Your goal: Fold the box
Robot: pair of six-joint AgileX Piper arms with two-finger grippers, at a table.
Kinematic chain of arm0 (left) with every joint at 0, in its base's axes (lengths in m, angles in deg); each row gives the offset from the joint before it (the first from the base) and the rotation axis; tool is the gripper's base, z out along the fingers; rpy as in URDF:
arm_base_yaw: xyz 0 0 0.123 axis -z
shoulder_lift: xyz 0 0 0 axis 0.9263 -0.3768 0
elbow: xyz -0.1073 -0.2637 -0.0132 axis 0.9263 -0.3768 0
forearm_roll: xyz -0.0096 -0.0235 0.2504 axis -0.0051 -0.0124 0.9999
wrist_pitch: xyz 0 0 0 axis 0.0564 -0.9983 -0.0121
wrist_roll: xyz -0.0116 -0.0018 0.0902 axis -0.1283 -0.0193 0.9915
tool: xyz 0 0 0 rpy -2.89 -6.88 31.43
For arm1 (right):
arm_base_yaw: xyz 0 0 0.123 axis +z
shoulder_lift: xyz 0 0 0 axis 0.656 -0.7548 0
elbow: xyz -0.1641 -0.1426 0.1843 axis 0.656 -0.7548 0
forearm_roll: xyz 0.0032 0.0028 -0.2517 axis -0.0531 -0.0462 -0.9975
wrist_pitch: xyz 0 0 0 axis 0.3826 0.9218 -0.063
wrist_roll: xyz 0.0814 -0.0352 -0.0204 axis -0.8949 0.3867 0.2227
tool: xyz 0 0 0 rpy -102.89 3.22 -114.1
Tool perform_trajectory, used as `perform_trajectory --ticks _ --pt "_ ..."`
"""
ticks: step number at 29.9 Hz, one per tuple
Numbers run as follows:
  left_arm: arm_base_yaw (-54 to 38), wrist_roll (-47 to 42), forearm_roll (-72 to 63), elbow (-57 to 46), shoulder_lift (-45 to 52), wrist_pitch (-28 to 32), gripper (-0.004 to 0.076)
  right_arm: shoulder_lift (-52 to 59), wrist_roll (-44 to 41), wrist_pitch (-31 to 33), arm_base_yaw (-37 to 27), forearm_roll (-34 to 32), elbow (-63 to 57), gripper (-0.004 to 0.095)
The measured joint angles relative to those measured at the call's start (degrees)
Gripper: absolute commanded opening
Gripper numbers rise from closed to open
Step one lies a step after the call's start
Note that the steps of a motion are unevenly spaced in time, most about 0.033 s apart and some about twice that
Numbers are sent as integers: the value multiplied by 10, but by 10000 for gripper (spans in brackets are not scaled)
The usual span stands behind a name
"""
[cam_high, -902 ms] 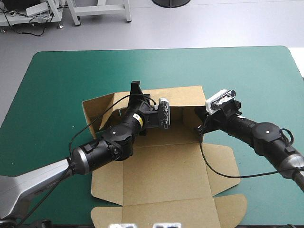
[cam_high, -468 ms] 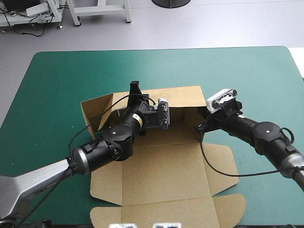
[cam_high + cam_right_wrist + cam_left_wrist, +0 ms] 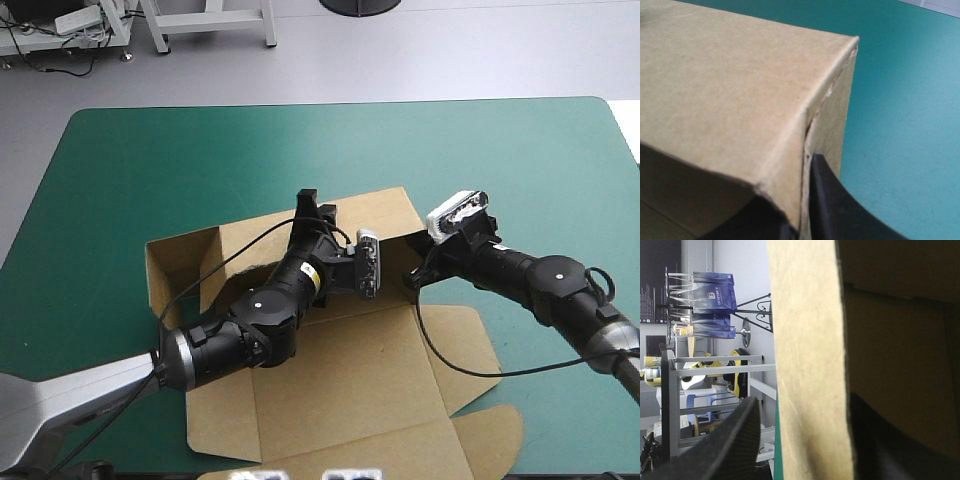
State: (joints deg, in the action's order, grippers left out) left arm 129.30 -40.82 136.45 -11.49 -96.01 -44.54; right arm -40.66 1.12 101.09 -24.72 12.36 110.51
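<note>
Box (image 3: 340,370) sits on the table (image 3: 120,160). Teal-green cover shows past its far, left and right sides. Its near flaps (image 3: 480,440) run toward the robot.

State of box: partly formed. Far wall (image 3: 385,208) is raised and the left end flap (image 3: 180,262) is standing. The floor panel and right side flap (image 3: 470,335) lie flat.

Left gripper (image 3: 312,206): on the top edge of the far wall, about mid-length, opening around the board. One black finger is outside the box, the other inside.

Right gripper (image 3: 414,272): low at the box's far right corner (image 3: 807,125), pinching the short end tab where it meets the far wall.

Step in hand, as I judge it: squaring the far wall and its corner tabs, early to middle of the job.

Next move likely calls for bringing the right side flap up against that tab. One gripper would have to take a new hold while the other keeps the wall upright. Risk: the wall sags back if both ease off together.

Views compared:
- The high view gives the whole layout, but arms and brackets hide both sets of fingers.
- The left wrist view alone shows the wall's edge standing between the fingers (image 3: 725,445).
- The right wrist view alone shows the corner crease close up, slightly gapped and ragged, with bare cover just outside the box.
</note>
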Motion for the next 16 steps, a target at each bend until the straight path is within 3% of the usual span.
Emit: perform_trajectory --ticks 16 --pt "155 0 -87 0 55 -137 388 0 -8 -1 2 -4 0 -24"
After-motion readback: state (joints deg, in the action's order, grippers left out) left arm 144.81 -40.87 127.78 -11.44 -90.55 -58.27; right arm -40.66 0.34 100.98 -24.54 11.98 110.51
